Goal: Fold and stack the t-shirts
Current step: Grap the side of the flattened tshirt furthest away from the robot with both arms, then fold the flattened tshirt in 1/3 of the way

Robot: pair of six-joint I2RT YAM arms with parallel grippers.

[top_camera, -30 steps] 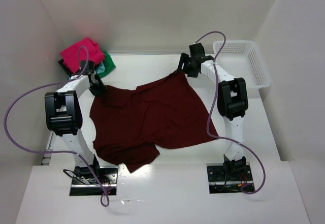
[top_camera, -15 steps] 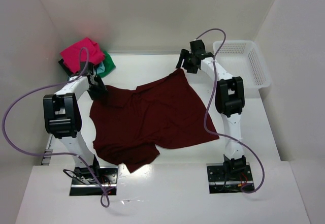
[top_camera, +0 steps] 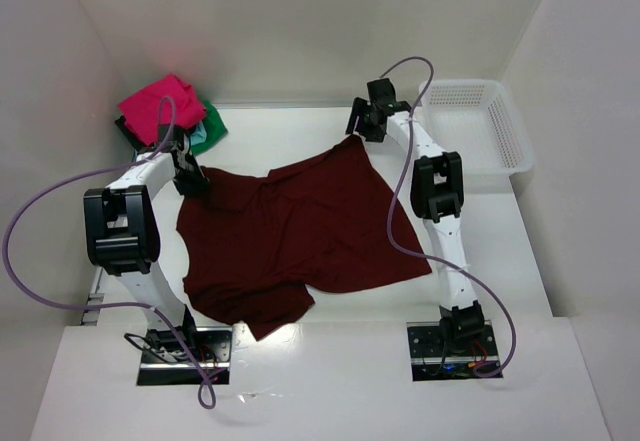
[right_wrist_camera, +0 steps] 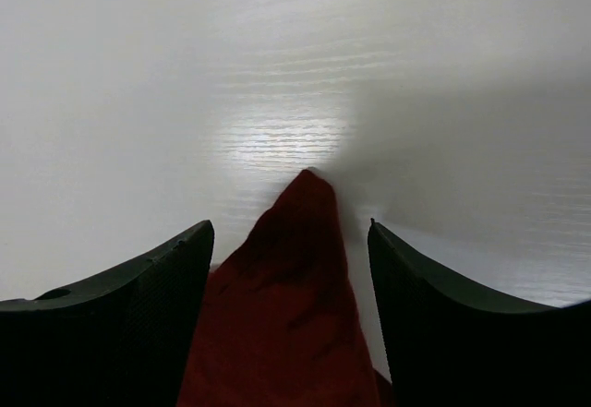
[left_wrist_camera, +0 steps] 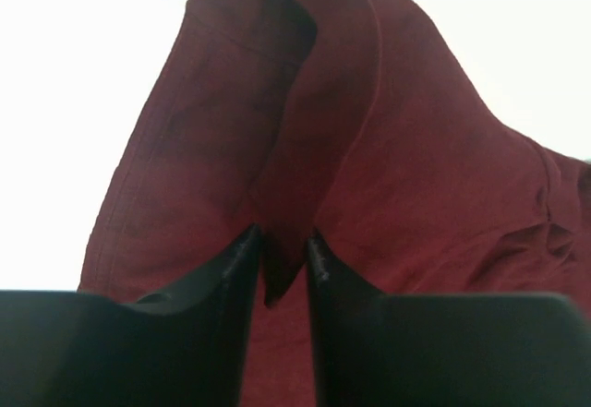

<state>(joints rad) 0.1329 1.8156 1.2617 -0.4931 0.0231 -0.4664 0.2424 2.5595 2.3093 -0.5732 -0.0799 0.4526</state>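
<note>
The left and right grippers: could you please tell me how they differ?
The left gripper is closing on a fold of the maroon t-shirt; the right gripper holds nothing, the shirt's corner loose between its fingers. The left's fingers are close together, the right's wide apart. Both are at the shirt's far edge.

Plain maroon shirt, white basket

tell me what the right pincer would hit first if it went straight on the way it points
The corner of the maroon shirt, which lies between the fingers of the open right pincer. Past its tip only bare table shows, though depth is unclear in the wrist view.
</note>
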